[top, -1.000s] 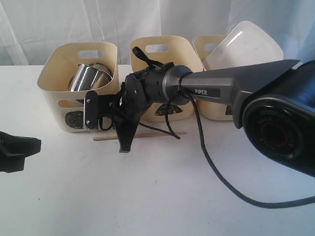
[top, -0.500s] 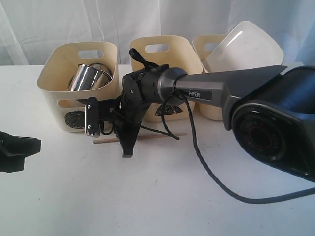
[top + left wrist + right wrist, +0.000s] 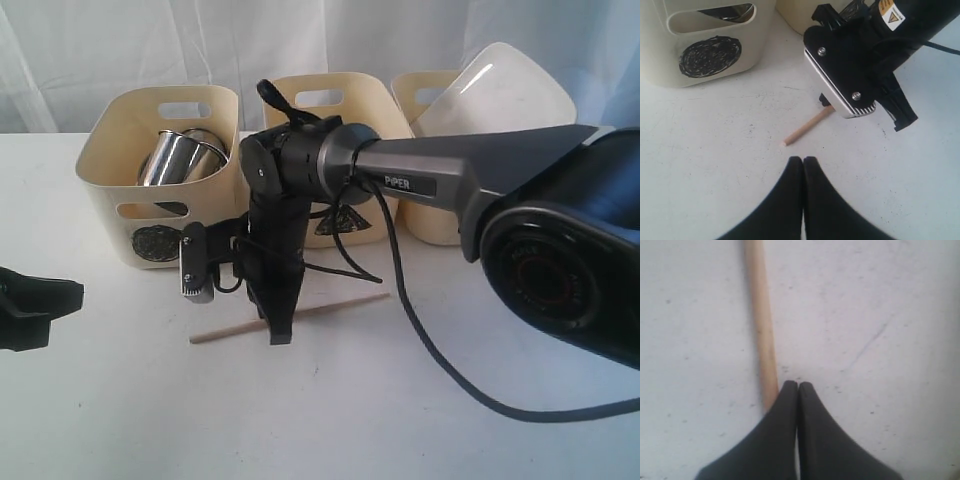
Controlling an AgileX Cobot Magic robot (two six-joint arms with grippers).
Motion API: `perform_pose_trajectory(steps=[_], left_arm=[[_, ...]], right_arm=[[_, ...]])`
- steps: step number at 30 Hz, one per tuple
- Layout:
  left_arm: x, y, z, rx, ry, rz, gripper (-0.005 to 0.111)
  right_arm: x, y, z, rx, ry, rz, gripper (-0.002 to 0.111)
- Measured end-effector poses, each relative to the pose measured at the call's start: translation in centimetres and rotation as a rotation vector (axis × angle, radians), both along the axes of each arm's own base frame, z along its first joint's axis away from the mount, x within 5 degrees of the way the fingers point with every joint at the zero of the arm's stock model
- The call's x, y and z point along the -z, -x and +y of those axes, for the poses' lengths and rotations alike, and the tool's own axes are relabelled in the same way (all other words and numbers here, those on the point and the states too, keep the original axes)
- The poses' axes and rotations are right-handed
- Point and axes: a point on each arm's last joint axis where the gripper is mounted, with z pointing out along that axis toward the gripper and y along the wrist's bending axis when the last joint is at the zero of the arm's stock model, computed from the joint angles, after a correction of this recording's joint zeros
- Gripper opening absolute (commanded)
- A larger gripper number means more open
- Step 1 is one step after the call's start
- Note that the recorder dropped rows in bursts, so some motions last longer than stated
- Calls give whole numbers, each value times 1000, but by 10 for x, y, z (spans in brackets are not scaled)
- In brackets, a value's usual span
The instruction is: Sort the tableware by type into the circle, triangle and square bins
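Chopstick [image 3: 335, 307] middle hidden, closed right fingers [image 3: 281, 335] overlapping

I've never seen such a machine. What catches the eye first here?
A big dark right arm stretches in from the right, its shut right gripper pointing down at a thin wooden chopstick lying on the white table. Behind it, the cream circle bin on the left holds shiny steel mugs, and a white square plate leans out of the right bin.
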Motion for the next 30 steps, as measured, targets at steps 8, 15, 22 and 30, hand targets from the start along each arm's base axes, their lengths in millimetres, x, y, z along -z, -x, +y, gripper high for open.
perform_pose_trajectory(steps=[8, 15, 22, 30], left_arm=[[0, 1, -1, 17, 7, 5, 0], [-2, 17, -16, 221, 107, 81, 0], [-28, 14, -23, 343, 125, 32, 3], [-49, -16, -29, 501, 27, 45, 52]], right_arm=[[-51, 12, -3, 89, -90, 25, 0], [-112, 46, -13, 150, -210, 172, 0], [-122, 86, -40, 264, -252, 237, 0], [-113, 130, -87, 523, -362, 167, 0]])
